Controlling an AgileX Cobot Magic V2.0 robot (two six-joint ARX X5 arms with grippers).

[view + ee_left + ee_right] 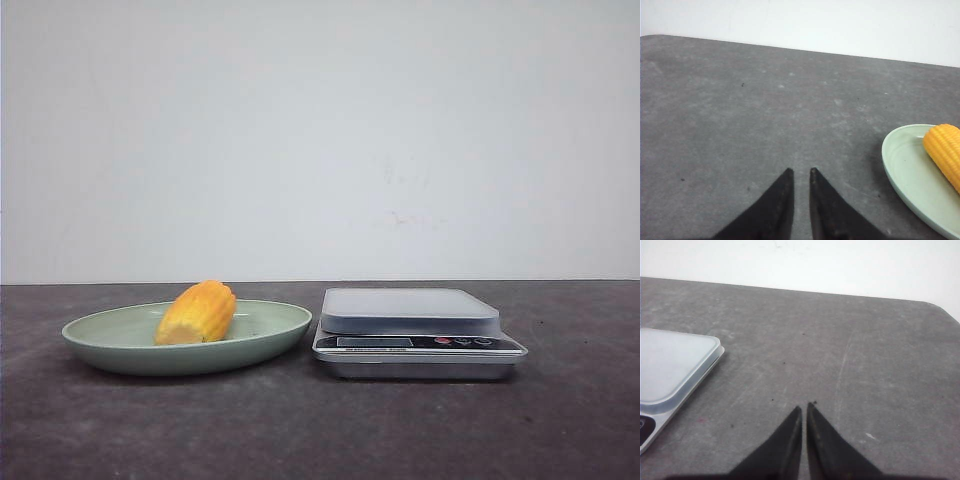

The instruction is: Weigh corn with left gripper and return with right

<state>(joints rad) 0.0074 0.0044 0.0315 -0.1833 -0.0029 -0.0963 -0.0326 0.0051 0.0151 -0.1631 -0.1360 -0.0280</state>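
Nearest the front camera lies bare dark grey surface [300, 430], and past it two things stand side by side: a pale green plate [120, 350] on the left and a silver kitchen scale [418, 333] on the right, just beside each other with only a slim gap between the plate's rim and the scale's body. On the plate rests the corn [198, 312], a stubby yellow-orange cob lying on its side, its pale cut end turned toward the near left and its other end pointing toward the far right. The scale's flat grey platform is bare, with its display strip and small buttons on the near edge. A plain white wall closes the far side. Neither arm shows in the front view. From the left wrist camera, the left tool [800, 172] hangs over bare surface with its two black pointed fingers drawn narrow, a thin gap between the tips, holding nothing; the plate and corn sit off to its right. The right tool [804, 406] is likewise nearly closed and empty, over bare surface to the right of the scale.
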